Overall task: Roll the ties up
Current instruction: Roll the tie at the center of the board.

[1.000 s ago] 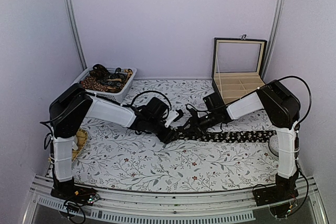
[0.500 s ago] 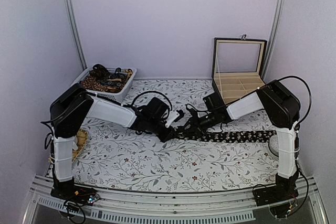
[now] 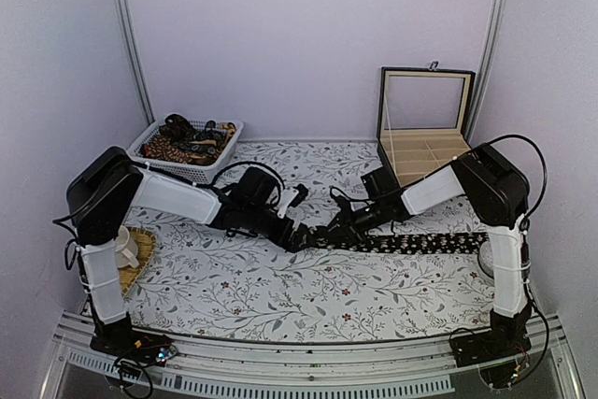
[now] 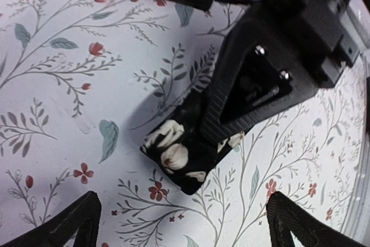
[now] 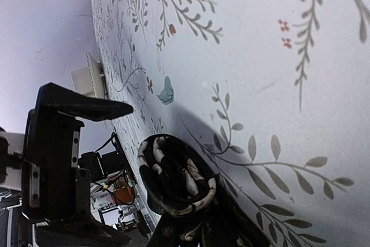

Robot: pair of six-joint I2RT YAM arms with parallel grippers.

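Observation:
A black tie [image 3: 420, 243] with pale flower specks lies flat across the right half of the table. Its left end is wound into a small roll [image 5: 173, 183]. My right gripper [image 3: 329, 233] is shut on that roll, and one ribbed black finger [image 4: 243, 96] lies over it in the left wrist view. The roll [image 4: 173, 154] pokes out beyond that finger onto the floral cloth. My left gripper [image 4: 182, 227] stands open just left of the roll, fingers wide apart and touching nothing. In the top view the left gripper [image 3: 297, 229] sits beside the right one.
A white basket [image 3: 229, 128] holding more ties stands at the back left. An open compartment box [image 3: 425, 151] stands at the back right. A white cup on a wicker mat [image 3: 140, 254] sits at the left edge, and a pale round object [image 3: 486, 259] by the right arm.
My left gripper has opened wide and its arm has drawn back to the left and slightly up. My right gripper has closed tighter on the rolled end and stays in place.

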